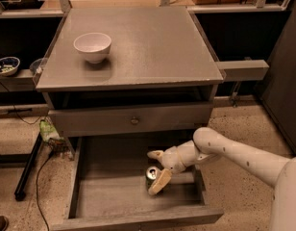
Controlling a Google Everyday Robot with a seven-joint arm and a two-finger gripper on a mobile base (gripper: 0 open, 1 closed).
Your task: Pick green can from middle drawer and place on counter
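Observation:
The green can stands upright on the floor of the pulled-out middle drawer, right of its middle, with its silver top showing. My gripper reaches in from the right and is open around the can. One finger lies behind it and the other lies in front, right against it. The can rests on the drawer floor. The counter is the large grey top above the drawers.
A white bowl sits on the counter's left side. A shut drawer front with a round knob is above the open drawer. Narrow side shelves flank the cabinet; the left one holds a small bowl. Cables lie on the floor at left.

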